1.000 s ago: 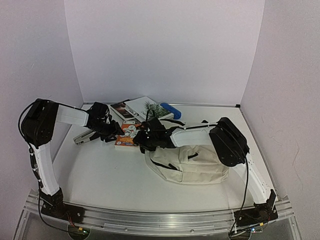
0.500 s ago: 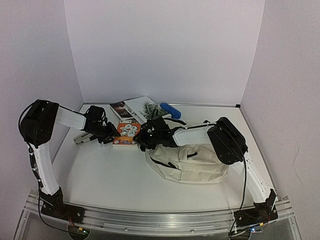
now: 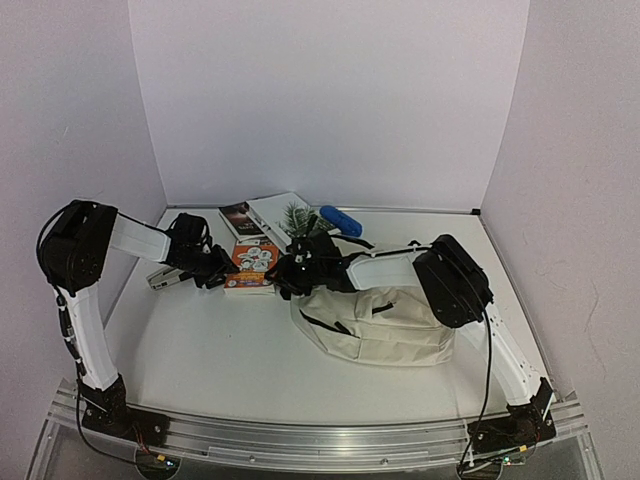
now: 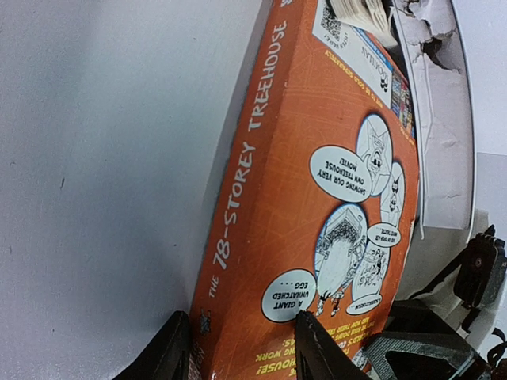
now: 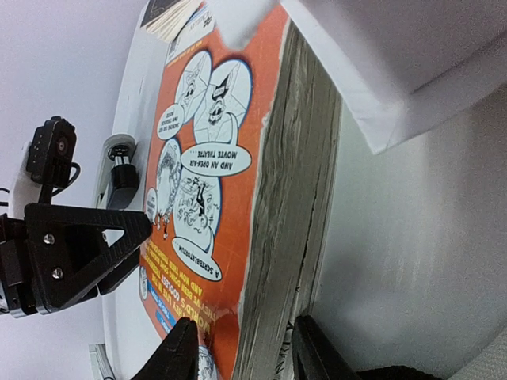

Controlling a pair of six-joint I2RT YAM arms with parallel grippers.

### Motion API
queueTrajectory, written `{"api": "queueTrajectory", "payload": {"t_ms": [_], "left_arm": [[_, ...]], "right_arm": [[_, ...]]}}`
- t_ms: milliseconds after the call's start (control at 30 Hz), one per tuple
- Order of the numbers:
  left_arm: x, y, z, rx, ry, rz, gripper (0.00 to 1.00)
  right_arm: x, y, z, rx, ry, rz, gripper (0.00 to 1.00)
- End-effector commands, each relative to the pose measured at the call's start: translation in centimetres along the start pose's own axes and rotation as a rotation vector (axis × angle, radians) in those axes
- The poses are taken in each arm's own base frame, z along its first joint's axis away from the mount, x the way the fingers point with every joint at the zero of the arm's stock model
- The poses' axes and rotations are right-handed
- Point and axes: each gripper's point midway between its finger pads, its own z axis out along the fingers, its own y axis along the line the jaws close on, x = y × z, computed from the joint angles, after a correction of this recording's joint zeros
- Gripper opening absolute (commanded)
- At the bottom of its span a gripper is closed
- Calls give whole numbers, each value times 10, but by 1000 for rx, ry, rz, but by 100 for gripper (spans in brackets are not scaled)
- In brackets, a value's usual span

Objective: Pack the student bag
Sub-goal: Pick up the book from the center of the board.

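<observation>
An orange paperback, "The 78-Storey Treehouse" (image 3: 252,264), is held between both grippers just above the table, left of the student bag. My left gripper (image 3: 218,272) is shut on its spine corner (image 4: 238,348); the book (image 4: 317,198) fills that view. My right gripper (image 3: 288,278) is shut on the page-edge corner (image 5: 245,352) of the book (image 5: 230,182). The student bag (image 3: 385,322), cream with black zip lines, lies on its side at the centre right, partly under my right arm.
A white book with a plant picture (image 3: 290,214), a dark booklet (image 3: 240,216) and a blue object (image 3: 341,219) lie at the back. A grey stapler-like thing (image 3: 165,277) sits under my left arm. The white book's edge (image 5: 396,63) overhangs the orange book.
Both grippers have moved the orange book a little to the left. The bag has shifted slightly.
</observation>
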Motion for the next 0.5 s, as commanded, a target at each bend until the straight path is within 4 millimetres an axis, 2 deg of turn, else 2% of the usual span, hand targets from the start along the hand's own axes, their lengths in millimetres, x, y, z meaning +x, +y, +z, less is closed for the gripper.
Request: {"api": "queueTrajectory", "payload": {"t_ms": [0,167,467], "left_arm": [[47,-63,-9,247,173,62,45],[51,-68,-16,273,188,68,44],[60,-77,-25,329,231,60,44]], "right_arm": [[40,51,12,-210,110,-103,38],[43,60,8,-255,133,-107,33],[51,72,-1,-331,181,-113,37]]}}
